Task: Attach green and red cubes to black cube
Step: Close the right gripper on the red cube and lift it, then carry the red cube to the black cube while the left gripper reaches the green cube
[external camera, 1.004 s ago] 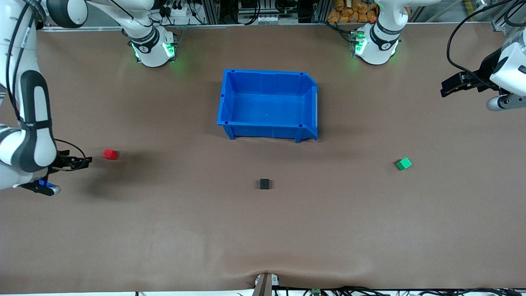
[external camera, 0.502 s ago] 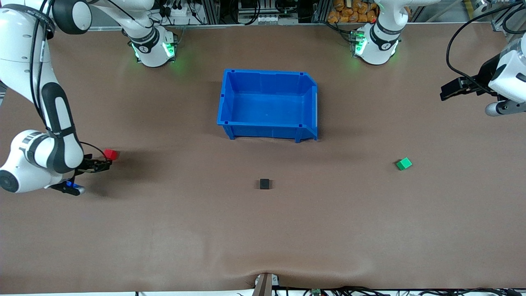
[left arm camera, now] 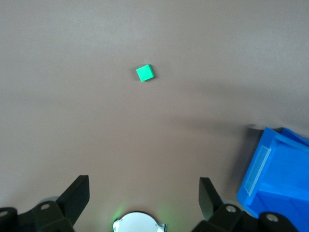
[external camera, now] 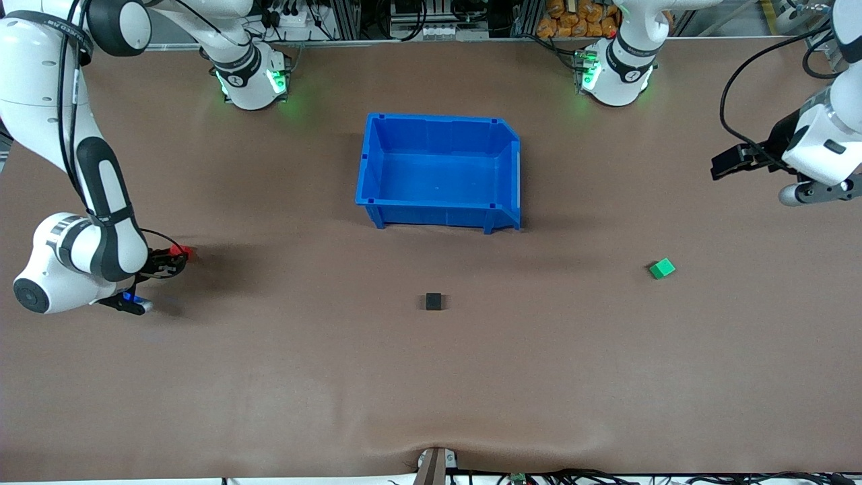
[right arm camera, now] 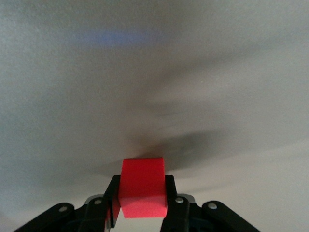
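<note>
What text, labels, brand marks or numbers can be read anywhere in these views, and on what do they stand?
None can be read.
The small bright red cube between the right gripper's fingers, the small bright green cube, the small matte black cube and the blue plastic bin show plain faces.
The dark bands on the white arm bases carry marks too small to read.
</note>
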### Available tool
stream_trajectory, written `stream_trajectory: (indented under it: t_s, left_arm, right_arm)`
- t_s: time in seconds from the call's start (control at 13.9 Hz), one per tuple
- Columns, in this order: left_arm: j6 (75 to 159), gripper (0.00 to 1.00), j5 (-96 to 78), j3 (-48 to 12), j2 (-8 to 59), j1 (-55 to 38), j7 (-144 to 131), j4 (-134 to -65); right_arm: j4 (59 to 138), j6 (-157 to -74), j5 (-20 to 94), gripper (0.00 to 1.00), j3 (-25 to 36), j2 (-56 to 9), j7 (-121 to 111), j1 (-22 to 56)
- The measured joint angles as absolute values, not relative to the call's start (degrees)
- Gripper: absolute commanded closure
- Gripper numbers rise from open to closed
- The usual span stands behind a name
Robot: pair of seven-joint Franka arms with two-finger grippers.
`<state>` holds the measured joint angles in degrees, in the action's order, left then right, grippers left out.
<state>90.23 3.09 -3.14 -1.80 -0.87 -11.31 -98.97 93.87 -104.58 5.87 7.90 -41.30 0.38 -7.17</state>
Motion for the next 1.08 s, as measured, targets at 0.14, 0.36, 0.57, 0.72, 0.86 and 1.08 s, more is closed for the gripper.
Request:
stream_trajectory:
  t_s: [0.14,0.36,0.57,0.72,0.86,1.08]
  left_arm:
    - [93.31,0.0,3.09,-3.2,-1.76,-0.89,-11.31,-101.35]
    - [98.77,0.0,3.09,-3.38,-1.68,-1.04,-11.31,-105.51]
    - [104.15,0.0,3.1,-3.39,-1.38,-1.14,-11.32,-109.63]
    - [108.22,0.0,3.1,-3.39,-1.15,-1.14,-11.68,-112.52]
    - [111.71,0.0,3.09,-3.39,-0.86,-1.17,-12.72,-115.37]
    - [113.91,0.0,3.1,-3.36,0.94,-1.04,-13.79,-117.0]
  right_arm:
    - [92.19,-104.68,7.23,1.0,7.86,-41.25,7.3,-7.15]
    - [88.75,-104.15,13.63,1.0,5.86,-41.06,23.75,-6.73]
    - [86.51,-104.74,24.41,1.0,2.74,-41.05,39.0,-4.78]
    - [85.86,-108.66,29.78,1.0,2.08,-41.04,49.29,-1.53]
    - [85.72,-115.16,32.43,1.0,1.87,-41.05,59.37,2.76]
    - [85.77,-124.22,34.26,1.0,1.72,-41.41,71.91,8.92]
